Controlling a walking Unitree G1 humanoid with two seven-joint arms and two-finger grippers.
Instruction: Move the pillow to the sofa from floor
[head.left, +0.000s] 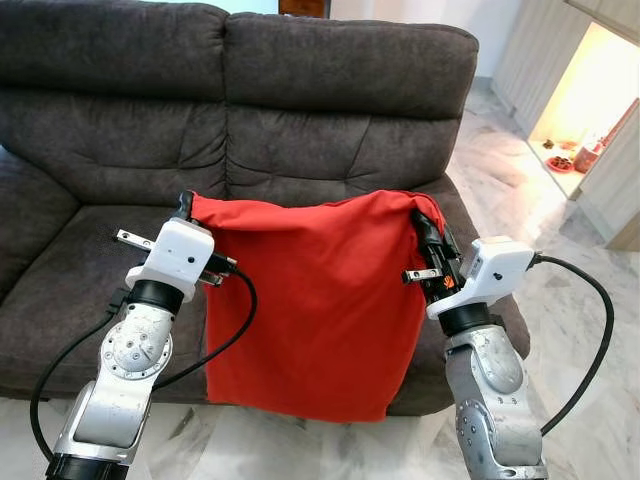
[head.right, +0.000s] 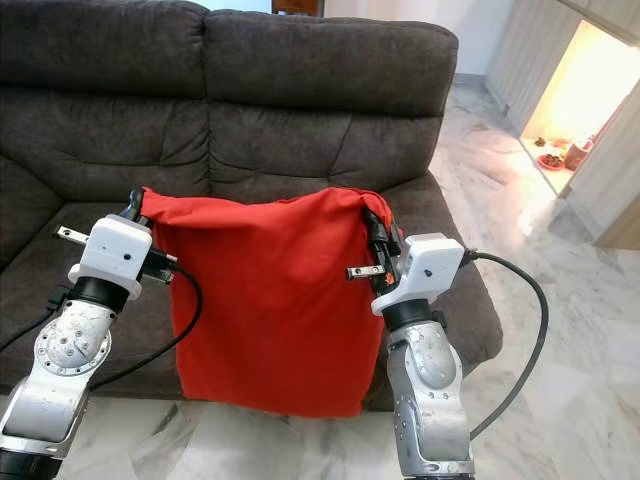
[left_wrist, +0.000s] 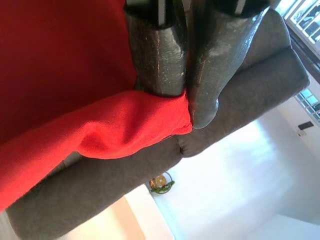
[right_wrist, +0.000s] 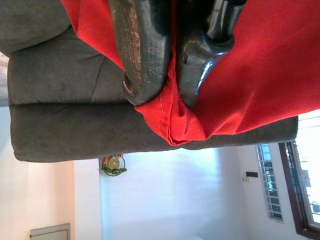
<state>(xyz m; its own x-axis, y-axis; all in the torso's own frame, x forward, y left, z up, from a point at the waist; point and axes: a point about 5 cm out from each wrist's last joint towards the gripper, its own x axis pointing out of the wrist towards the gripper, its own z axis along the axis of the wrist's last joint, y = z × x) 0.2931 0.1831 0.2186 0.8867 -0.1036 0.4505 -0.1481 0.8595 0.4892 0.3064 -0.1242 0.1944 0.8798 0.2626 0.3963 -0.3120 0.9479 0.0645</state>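
A red pillow (head.left: 310, 300) hangs in the air in front of the dark grey sofa (head.left: 300, 120), its lower edge over the sofa's front edge. My left gripper (head.left: 186, 205) is shut on the pillow's upper left corner (left_wrist: 170, 117). My right gripper (head.left: 425, 228) is shut on the upper right corner (right_wrist: 172, 125). Both corners are pinched between the black fingers (left_wrist: 157, 55) in the wrist views. The pillow hides the middle of the seat cushions.
The sofa seat (head.left: 80, 270) lies open to the left of the pillow. Marble floor (head.left: 560, 300) runs along the right side, with a lit low shelf (head.left: 570, 150) holding small items at the far right.
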